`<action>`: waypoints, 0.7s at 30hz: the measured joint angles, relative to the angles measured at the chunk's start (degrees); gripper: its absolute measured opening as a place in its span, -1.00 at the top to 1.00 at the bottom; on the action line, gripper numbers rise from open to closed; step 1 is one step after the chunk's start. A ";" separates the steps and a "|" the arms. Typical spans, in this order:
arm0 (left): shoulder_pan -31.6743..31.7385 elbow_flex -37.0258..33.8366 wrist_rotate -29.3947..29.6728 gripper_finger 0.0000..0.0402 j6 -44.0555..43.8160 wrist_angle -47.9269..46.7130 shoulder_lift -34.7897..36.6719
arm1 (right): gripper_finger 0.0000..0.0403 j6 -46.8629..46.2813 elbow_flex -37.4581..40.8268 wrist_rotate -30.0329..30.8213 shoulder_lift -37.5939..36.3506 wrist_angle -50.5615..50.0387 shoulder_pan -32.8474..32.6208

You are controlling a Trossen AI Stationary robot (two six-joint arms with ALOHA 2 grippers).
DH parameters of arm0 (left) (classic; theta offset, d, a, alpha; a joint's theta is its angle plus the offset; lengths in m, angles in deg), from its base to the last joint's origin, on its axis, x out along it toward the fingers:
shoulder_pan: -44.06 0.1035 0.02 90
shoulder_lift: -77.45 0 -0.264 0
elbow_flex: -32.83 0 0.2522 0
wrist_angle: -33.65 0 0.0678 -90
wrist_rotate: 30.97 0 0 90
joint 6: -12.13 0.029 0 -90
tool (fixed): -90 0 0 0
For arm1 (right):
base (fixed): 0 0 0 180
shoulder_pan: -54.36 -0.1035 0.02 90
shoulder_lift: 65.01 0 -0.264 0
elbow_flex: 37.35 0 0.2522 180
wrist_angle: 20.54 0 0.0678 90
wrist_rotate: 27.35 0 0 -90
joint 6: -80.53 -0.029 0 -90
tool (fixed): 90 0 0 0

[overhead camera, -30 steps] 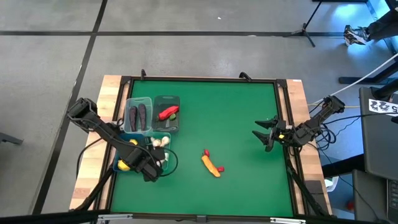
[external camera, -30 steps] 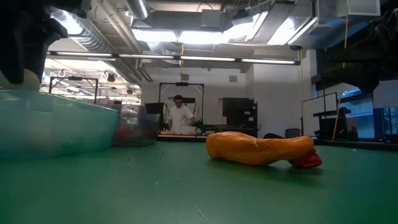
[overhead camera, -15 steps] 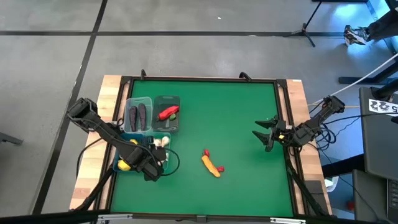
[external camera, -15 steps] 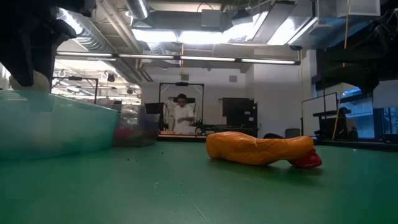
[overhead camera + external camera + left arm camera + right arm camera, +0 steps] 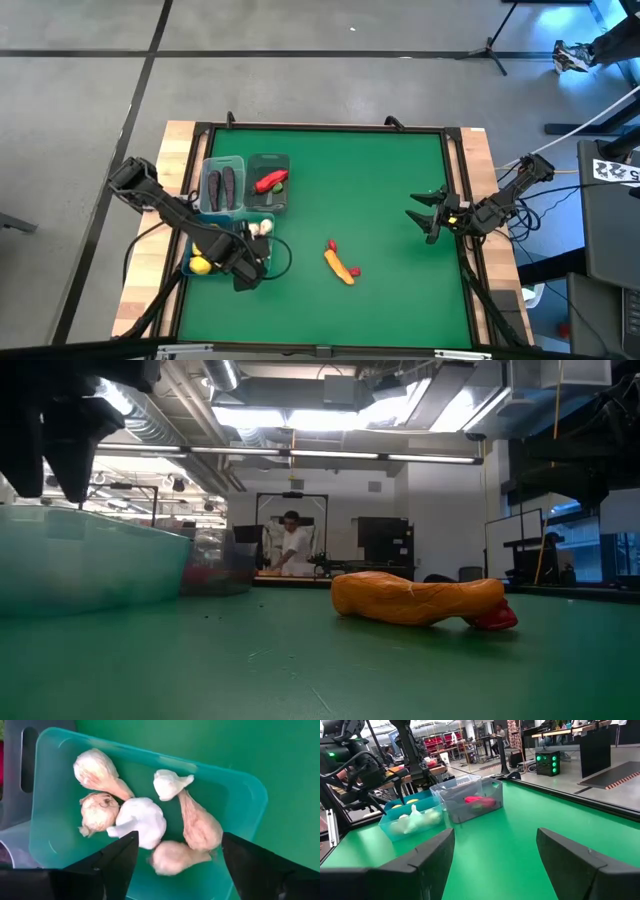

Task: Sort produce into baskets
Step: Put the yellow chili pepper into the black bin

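Note:
Four baskets stand in a block at the table's left. The near right teal basket [image 5: 240, 795] holds several white garlic bulbs [image 5: 142, 817]; my left gripper [image 5: 180, 840] hangs open just above it [image 5: 250, 262], holding nothing. One bulb [image 5: 172, 857] below the fingers is blurred. Lemons [image 5: 202, 264] lie in the near left basket, eggplants [image 5: 222, 185] in the far left one, a red pepper [image 5: 268, 182] in the far right one. An orange carrot [image 5: 340, 266] lies on the green table. My right gripper [image 5: 430, 215] waits open at the right edge.
A small red piece [image 5: 495, 618] lies against the carrot's end [image 5: 420, 600] in mid-table. Open green surface stretches between the carrot and my right gripper. The table has a raised dark rim [image 5: 320, 127] and wooden side strips. A person stands far behind the table [image 5: 292, 545].
My left gripper has opened above the teal basket and let go of a white garlic bulb, which has dropped in among the other bulbs. The arm has kept its place.

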 joint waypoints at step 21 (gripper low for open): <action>11.06 2.97 5.19 -0.45 45.63 56.08 -3.30 | -0.39 0.39 -0.02 0.22 -0.02 -0.02 0.02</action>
